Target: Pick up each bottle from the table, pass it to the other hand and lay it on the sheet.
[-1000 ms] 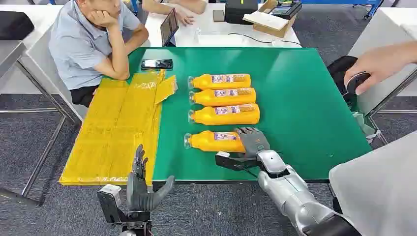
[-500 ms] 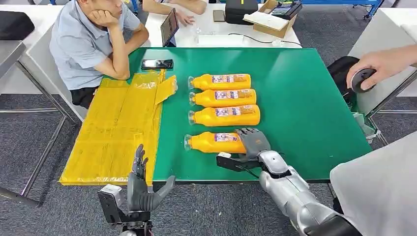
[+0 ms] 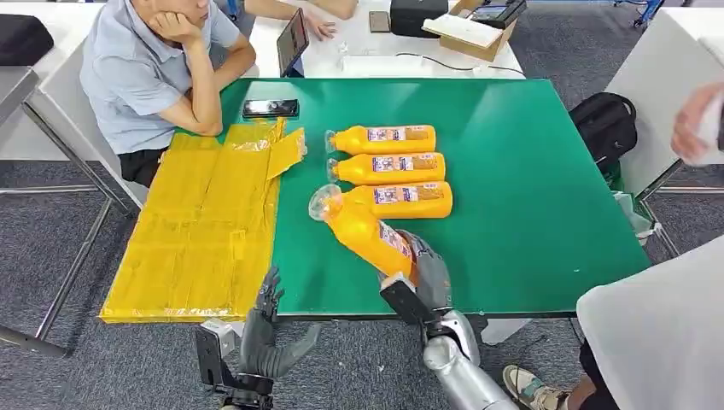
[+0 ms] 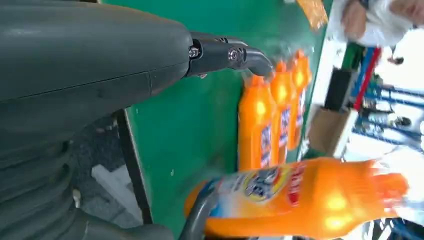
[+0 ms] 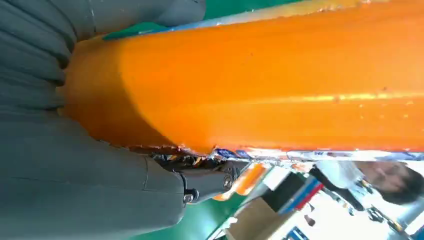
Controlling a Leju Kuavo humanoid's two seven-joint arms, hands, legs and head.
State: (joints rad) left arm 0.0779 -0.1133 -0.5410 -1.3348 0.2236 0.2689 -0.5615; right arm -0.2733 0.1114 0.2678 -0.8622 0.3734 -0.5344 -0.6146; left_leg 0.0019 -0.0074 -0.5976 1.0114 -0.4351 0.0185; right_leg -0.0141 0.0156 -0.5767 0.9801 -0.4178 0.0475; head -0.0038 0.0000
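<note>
My right hand point(image 3: 424, 275) grips an orange bottle point(image 3: 363, 228) by its base and holds it lifted off the green table point(image 3: 529, 188), tilted with its clear cap toward the far left. The same held bottle point(image 5: 270, 80) presses against the right hand's palm in the right wrist view, and the held bottle point(image 4: 300, 197) also shows in the left wrist view. Three more orange bottles point(image 3: 384, 168) lie side by side on the table beyond it. The yellow sheet point(image 3: 205, 226) covers the table's left part. My left hand point(image 3: 269, 337) hovers open just in front of the table's front edge.
A person point(image 3: 154, 68) sits at the far left corner, elbow on the table, with a black phone point(image 3: 271, 108) nearby. Another person's hand point(image 3: 696, 124) shows at the right edge. A black bag point(image 3: 606, 128) sits beside the right edge. A white table point(image 3: 384, 43) with boxes stands behind.
My right hand has closed on the nearest bottle, lifted it off the table and swung it left and tilted. The left hand has shifted slightly right. The person's hand at right has moved.
</note>
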